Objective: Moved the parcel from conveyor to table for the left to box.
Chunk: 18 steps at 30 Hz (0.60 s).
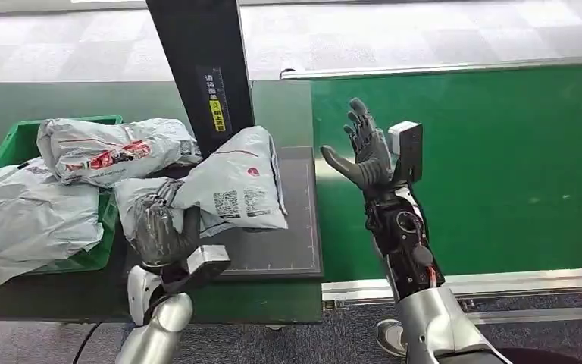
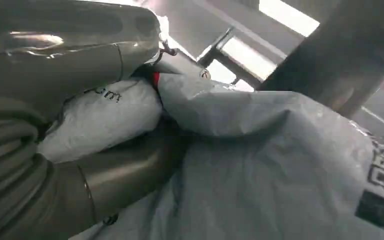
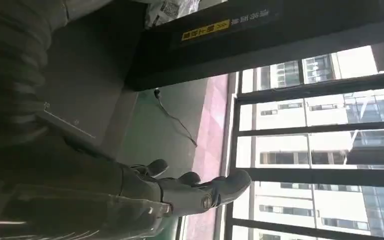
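A grey plastic parcel with QR labels is held up over the dark mat on the table, in front of the black post. My left hand grips the parcel's near left corner; in the left wrist view the thumb and fingers close around a fold of the parcel. My right hand is raised above the green conveyor belt, fingers spread, holding nothing. The right wrist view shows its fingers stretched out in the air.
A green bin at the left holds several more grey parcels, some spilling over its edge. A black upright post with a yellow label stands behind the mat. The conveyor's metal rail runs along the near side.
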{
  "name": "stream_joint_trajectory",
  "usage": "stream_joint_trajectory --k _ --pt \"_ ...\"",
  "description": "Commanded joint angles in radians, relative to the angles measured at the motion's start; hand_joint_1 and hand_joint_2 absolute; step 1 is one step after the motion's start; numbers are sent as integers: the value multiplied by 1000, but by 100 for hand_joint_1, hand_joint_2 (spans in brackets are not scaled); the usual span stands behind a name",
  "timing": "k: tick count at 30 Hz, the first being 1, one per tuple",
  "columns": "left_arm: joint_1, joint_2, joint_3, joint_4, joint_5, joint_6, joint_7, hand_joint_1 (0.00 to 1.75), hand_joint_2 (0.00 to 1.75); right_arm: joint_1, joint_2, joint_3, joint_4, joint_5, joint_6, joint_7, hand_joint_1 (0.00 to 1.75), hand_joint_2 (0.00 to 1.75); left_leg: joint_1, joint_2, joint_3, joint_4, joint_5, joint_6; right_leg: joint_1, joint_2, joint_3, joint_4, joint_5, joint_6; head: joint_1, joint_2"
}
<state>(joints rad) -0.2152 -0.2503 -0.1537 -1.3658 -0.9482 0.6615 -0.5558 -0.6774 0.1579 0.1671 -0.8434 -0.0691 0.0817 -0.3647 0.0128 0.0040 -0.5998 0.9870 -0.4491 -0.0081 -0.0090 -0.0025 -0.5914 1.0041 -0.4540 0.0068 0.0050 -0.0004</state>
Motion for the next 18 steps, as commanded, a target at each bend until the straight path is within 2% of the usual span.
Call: stream_joint_trajectory --k 1,2,4,18 --pt "-4 52 198 -159 -172 37 0 175 175 -26 -52 56 81 -11 4 -25 0 175 0 2 3 -1 0 0 0 2 2 -1 0 -1 0 0" --pt "-15 45 238 -174 -216 37 2 175 175 -17 -60 56 72 -13 2 -29 0 175 1 1 2 0 0 0 1 1 2 -1 0 0 0 0" --pt "-30 66 235 -160 -201 37 9 175 175 -10 -66 54 66 -17 4 -33 0 175 1 1 2 0 0 0 1 1 2 -1 0 0 0 0" --pt "-30 66 235 -160 -201 37 9 175 175 -10 -66 54 66 -17 4 -33 0 175 0 0 2 0 0 0 0 0 2 -1 0 0 0 0"
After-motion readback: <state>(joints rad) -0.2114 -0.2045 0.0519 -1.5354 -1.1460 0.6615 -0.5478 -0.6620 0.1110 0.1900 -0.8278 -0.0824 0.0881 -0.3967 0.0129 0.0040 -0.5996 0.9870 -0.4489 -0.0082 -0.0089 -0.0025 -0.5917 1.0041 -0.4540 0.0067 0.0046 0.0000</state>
